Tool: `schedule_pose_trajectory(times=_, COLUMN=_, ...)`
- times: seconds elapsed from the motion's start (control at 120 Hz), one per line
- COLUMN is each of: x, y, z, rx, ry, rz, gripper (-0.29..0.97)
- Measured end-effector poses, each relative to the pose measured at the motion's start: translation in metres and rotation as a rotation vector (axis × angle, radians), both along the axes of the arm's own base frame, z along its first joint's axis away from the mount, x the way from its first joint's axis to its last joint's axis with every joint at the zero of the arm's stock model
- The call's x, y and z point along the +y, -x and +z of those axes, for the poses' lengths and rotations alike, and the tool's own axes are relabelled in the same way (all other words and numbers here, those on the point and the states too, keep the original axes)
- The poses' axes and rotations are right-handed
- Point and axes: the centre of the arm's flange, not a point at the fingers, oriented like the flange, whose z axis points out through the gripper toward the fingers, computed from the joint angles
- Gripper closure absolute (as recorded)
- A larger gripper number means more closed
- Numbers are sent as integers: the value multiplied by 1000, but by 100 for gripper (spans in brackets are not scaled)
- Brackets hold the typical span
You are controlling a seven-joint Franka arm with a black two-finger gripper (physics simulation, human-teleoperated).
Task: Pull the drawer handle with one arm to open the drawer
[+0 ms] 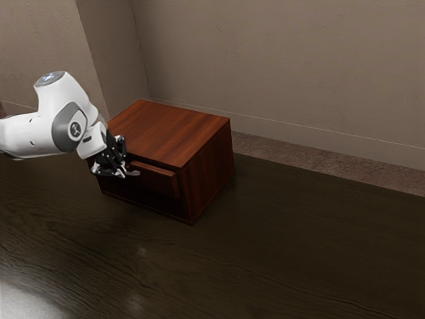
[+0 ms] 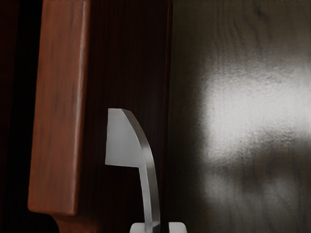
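Observation:
A reddish-brown wooden cabinet (image 1: 174, 133) stands on the dark floor near the wall. Its drawer (image 1: 158, 183) is in the face turned toward the exterior view's lower left, and the front sits at most slightly out from that face. A curved silver-grey handle (image 1: 154, 166) sticks out from the drawer front. My black gripper (image 1: 122, 170) is at the end of the handle nearer the arm, right against it. In the wrist view the handle (image 2: 58, 111) is the curved silver piece between my gripper's fingertips, and a long reddish part of the wooden furniture lies close beside it.
Dark glossy wooden floor (image 1: 265, 252) spreads out in front of the cabinet and toward the exterior view's right. A beige wall (image 1: 299, 60) with a baseboard runs behind the cabinet. The white arm (image 1: 40, 129) comes in from the exterior view's left.

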Motion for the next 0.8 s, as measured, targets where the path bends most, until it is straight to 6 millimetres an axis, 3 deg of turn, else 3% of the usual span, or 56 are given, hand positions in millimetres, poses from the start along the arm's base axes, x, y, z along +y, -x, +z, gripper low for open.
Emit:
schedule_pose_trajectory(times=0.717, x=2, y=34, z=-3, rx=31, ry=16, rz=5, gripper=76)
schedule_pose_trajectory(times=0.8, x=2, y=40, z=-4, rx=38, ry=21, rz=7, gripper=71)
